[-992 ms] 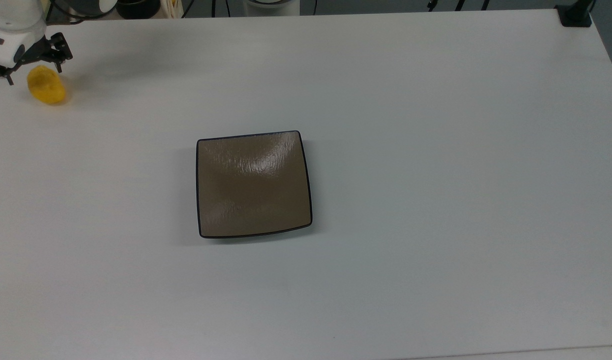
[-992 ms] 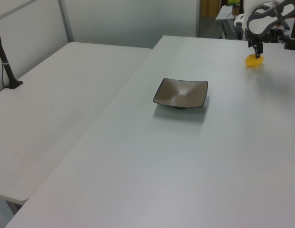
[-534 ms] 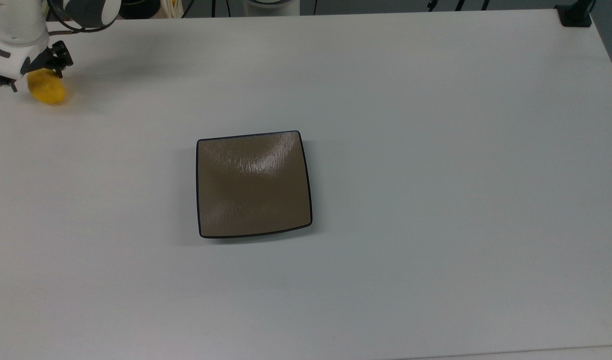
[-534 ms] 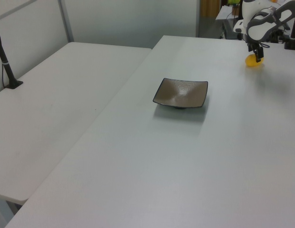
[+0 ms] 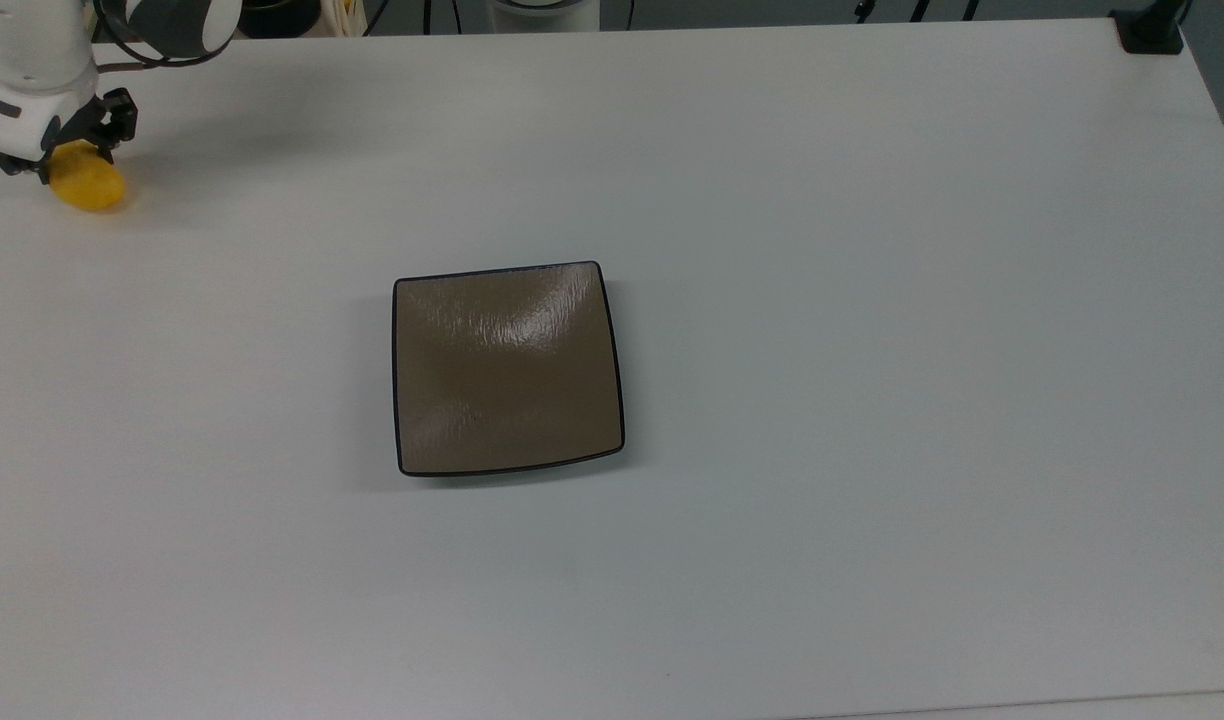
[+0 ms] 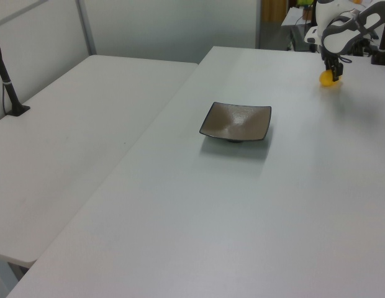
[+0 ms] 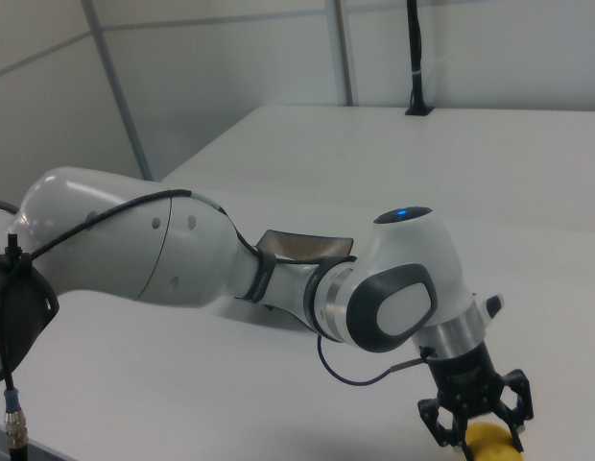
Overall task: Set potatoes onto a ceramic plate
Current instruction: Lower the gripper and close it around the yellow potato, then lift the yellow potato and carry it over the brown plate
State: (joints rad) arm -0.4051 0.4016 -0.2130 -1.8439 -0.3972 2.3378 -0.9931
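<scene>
Down at the fingers first: closed, one on either side of the potato, low over its upper half, nothing lifted. The pads already touch the yellow skin. Gripper pointing steeply down at the tabletop, seen in the right view with the potato directly beneath and between the tips. So no offset left to close sideways; lying right under the hand, resting on the tabletop near the corner at the top view's upper left, close to the left edge. Long axis running, in the top view, from upper left to lower right, with the finger line set roughly across it, which looks like a squeeze over the narrow width rather than end to end. Judged a sound line for closing on a smooth oval that might otherwise squirt out. Further out, in the left view, gripper and potato together at the far right corner. Ceramic plate bare, near the middle of the tabletop, well apart from the potato, toward the top view's lower right. Probably next: lift, carry diagonally inward to the plate.
</scene>
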